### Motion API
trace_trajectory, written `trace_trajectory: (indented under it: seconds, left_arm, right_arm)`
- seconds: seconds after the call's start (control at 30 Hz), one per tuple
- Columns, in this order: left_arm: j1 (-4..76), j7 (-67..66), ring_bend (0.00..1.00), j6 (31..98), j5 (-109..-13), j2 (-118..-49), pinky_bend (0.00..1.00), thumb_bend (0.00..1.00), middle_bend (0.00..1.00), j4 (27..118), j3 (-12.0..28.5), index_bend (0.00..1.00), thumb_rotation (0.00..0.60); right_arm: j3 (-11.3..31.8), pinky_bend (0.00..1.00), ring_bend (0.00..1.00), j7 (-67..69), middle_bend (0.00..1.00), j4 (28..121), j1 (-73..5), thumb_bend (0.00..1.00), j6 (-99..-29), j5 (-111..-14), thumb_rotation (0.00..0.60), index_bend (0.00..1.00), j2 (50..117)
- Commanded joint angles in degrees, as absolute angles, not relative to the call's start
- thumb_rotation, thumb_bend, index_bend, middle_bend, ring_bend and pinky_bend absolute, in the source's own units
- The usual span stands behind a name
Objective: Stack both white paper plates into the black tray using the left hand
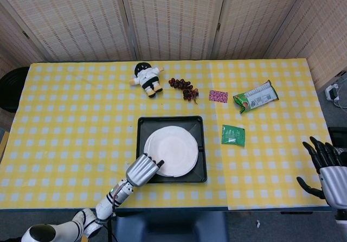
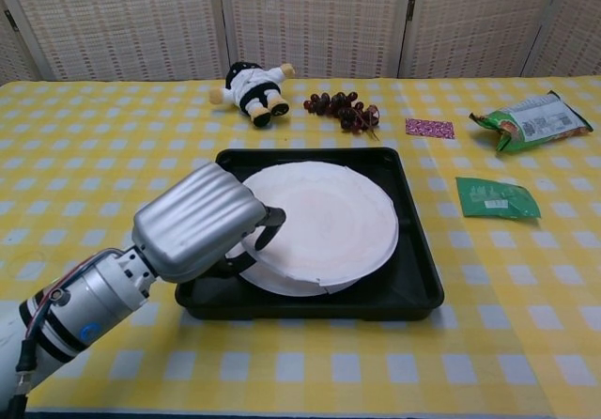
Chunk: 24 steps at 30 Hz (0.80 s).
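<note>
Your left hand [image 2: 197, 224] grips the near-left rim of the top white plate [image 2: 329, 222] in the black tray [image 2: 418, 283]; right hand [image 1: 328, 169] fingers spread, empty

Staged lab-like test setup: checkered tablecloth [image 1: 81, 117], woven folding screens [image 1: 173, 19] behind, scattered props.

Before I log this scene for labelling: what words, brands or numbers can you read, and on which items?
None can be read.
Green and white snack bag: has print, too small and blurred.
Flat green packet: pale label patch, illegible.
Small pink packet: pattern only, no legible text.
Left hand, plates, tray: no visible text.
</note>
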<state>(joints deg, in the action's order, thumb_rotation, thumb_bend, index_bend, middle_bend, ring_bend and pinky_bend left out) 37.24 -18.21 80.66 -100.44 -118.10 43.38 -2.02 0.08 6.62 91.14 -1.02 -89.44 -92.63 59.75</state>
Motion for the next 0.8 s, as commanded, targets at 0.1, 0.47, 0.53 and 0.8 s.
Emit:
trace_trajectory:
  seconds: [0.1,0.47,0.53,0.8]
  left_arm:
    - [37.19,-18.28,1.0,80.57,-100.19,-118.02,1.0,0.43,1.0,43.62,-1.67,0.55,0.6]
    - [36.82,-19.36,1.0,80.49,-99.82,-117.02,1.0,0.2,1.0,45.79,-1.25,0.25,0.6]
    - [36.69,-20.66,1.0,80.36,-99.64,-115.92,1.0,0.2,1.0,47.22,-1.05,0.25,0.6]
    - [34.51,-28.08,1.0,80.94,-98.6,-105.16,1.0,0.17,1.0,61.57,-0.56,0.24,0.6]
  right_arm:
    - [0.0,0.0,0.0,6.84,0.0,91.02,-0.98,0.29,-89.61,-92.96,0.6,0.0,59.67]
    - [0.03,0.0,0.0,7.49,0.0,90.85,-0.7,0.29,-90.33,-93.37,0.6,0.0,59.49]
    - [-0.05,0.0,0.0,7.43,0.0,90.85,-0.72,0.29,-90.28,-93.53,0.6,0.0,59.51]
    - [0.02,0.0,0.0,7.42,0.0,90.86,-0.8,0.29,-90.18,-93.56,0.6,0.0,59.59]
